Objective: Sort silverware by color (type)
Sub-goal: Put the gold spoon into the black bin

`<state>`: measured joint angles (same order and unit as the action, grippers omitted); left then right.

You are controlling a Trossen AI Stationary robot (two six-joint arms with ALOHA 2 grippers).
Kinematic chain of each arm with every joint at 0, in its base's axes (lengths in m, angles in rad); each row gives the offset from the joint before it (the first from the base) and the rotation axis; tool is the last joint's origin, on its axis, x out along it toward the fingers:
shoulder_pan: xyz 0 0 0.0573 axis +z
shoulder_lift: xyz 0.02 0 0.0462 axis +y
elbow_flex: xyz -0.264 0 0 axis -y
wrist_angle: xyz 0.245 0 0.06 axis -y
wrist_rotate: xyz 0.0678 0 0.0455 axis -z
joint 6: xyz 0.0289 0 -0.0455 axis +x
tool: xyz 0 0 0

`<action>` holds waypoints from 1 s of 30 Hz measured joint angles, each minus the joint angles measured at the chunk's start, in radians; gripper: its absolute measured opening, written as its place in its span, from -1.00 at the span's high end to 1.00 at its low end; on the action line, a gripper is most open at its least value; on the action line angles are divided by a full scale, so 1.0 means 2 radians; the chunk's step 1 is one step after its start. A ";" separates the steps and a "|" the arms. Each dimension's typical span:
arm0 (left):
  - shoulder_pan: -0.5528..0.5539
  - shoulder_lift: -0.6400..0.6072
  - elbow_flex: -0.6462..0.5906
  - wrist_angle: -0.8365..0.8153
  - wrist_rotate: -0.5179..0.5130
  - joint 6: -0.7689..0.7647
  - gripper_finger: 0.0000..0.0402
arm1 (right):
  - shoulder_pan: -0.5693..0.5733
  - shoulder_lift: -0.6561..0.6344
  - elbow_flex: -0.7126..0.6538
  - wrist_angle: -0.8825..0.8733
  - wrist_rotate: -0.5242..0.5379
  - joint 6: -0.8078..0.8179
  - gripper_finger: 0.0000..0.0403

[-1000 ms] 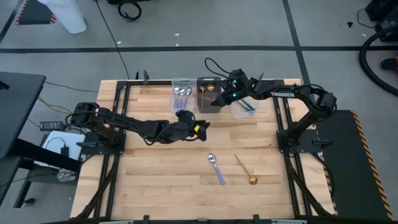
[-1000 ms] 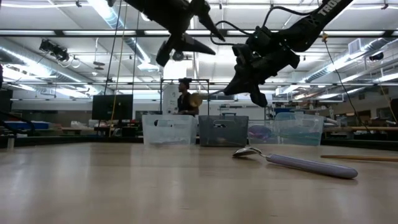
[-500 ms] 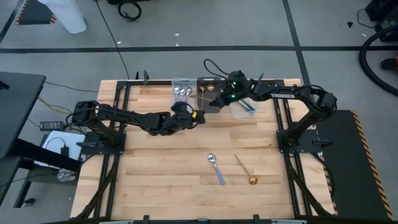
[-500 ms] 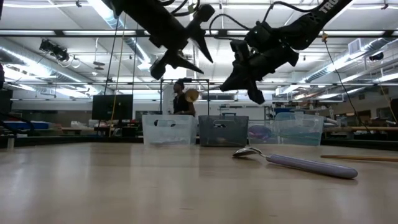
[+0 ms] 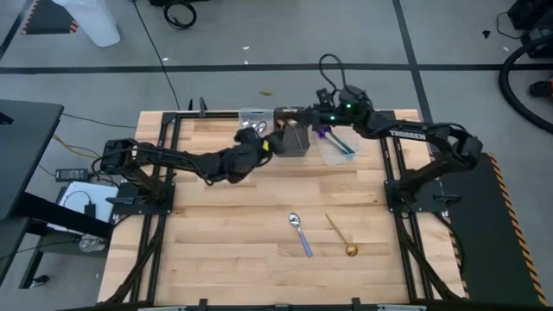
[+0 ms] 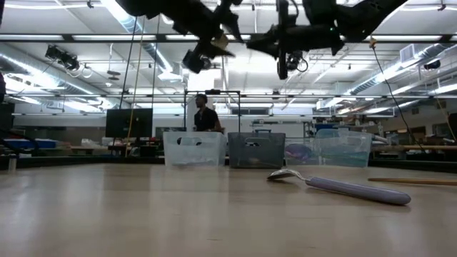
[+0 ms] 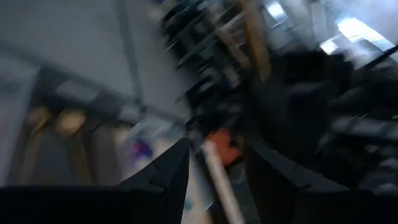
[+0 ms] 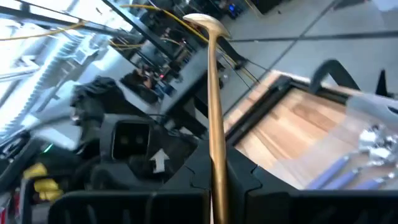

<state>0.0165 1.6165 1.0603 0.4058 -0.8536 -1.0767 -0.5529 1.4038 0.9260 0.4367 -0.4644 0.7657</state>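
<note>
STEP: gold spoon (image 8: 214, 93) delivery | RIGHT claw (image 8: 214, 186): clamped on spoon, above dark bin (image 5: 294, 138) | LEFT claw (image 5: 270, 145): parted, empty | NEXT: hand spoon to left claw.

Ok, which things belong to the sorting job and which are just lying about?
Job: slim gold metal spoon in right gripper; purple-handled metal spoon and second gold spoon on table; silver spoons in clear bin.
Lying about: white plastic container, coiled black cable.
</note>
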 joint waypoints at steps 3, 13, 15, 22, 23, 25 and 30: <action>0.010 0.000 0.000 0.107 0.007 0.102 0.22 | -0.003 -0.025 0.000 -0.002 0.000 -0.001 0.91; 0.054 0.000 0.000 0.228 0.119 0.191 0.22 | -0.001 -0.068 0.000 0.030 -0.013 0.011 0.90; 0.059 0.000 0.000 0.235 0.144 0.195 0.22 | 0.006 -0.066 0.000 0.042 -0.013 0.014 0.90; 0.069 0.000 0.000 0.277 0.211 0.232 0.22 | 0.036 -0.066 0.000 0.055 -0.013 0.014 0.90; 0.069 0.000 0.000 0.284 0.215 0.241 0.22 | 0.040 -0.066 0.000 0.057 -0.009 0.013 0.90; 0.069 0.000 0.000 0.301 0.227 0.256 0.22 | 0.045 -0.065 0.000 0.057 0.002 0.013 0.90; 0.069 0.000 0.000 0.316 0.233 0.269 0.22 | 0.056 -0.065 0.000 0.061 0.012 0.011 0.90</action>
<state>0.1551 1.6161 1.0603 1.0382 -0.3871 -0.5381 -0.4410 1.2732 0.9260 0.5594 -0.4408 0.7885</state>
